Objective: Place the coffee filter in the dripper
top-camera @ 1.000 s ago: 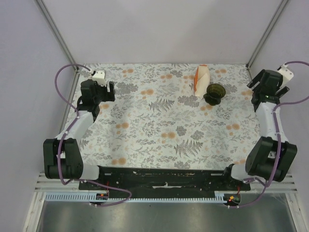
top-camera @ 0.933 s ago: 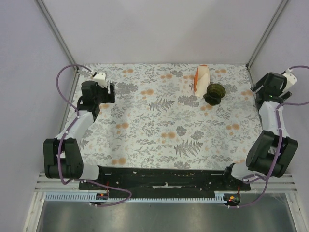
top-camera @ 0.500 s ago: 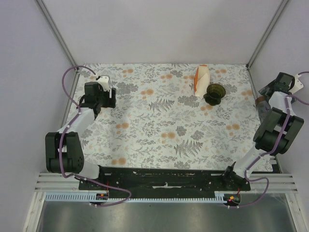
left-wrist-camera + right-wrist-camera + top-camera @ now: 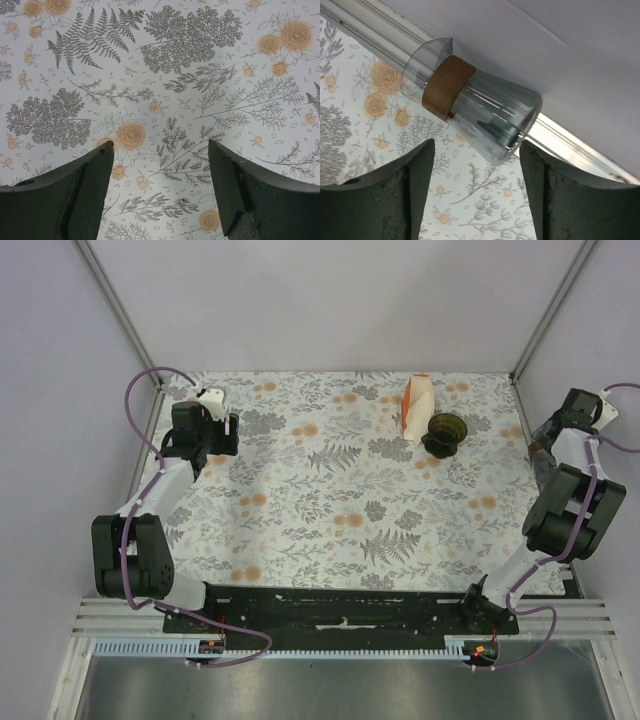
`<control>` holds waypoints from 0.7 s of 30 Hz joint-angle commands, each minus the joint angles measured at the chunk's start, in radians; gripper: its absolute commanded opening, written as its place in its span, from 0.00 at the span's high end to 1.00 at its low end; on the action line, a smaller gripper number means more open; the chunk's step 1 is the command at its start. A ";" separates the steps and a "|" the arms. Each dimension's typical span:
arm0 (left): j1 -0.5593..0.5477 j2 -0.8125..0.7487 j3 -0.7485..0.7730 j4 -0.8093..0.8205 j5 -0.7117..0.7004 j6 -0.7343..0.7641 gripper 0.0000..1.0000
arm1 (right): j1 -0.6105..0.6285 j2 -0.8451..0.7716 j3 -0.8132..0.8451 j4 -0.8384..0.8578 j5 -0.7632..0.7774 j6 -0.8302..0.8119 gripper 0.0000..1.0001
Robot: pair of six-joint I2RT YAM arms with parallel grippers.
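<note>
The dark olive-green dripper (image 4: 444, 430) stands upright at the back right of the floral table. A white-and-orange wedge-shaped pack (image 4: 417, 406) stands right beside it on the left. No single coffee filter shows in any view. My left gripper (image 4: 226, 432) hovers at the far left, far from both; in the left wrist view it (image 4: 160, 145) stands open over bare cloth. My right gripper (image 4: 556, 432) is at the table's right edge, to the right of the dripper. Its jaws (image 4: 476, 150) are open with nothing between them.
A clear glass carafe (image 4: 470, 117) with a brown collar lies on its side against the right wall's metal rail (image 4: 380, 37), just beyond my right fingertips. Grey walls close off the table on the left, back and right.
My right arm has swung outward to the right wall and folded up, and its jaws have narrowed somewhat. My left gripper has barely moved. Dripper and pack have not moved.
</note>
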 commanded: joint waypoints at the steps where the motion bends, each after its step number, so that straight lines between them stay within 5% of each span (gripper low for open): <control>1: 0.004 -0.037 0.025 -0.004 0.002 0.039 0.19 | 0.126 -0.080 0.067 0.002 0.184 -0.198 0.22; 5: 0.004 -0.032 0.035 -0.019 -0.027 0.042 0.19 | 0.236 -0.006 0.230 -0.043 0.336 -0.342 0.13; 13: 0.004 0.002 0.064 -0.061 -0.032 0.062 0.19 | 0.292 0.402 0.745 -0.285 0.413 -0.640 0.08; 21: 0.004 0.052 0.097 -0.116 0.013 0.063 0.23 | 0.312 0.518 0.804 -0.202 0.339 -0.922 0.07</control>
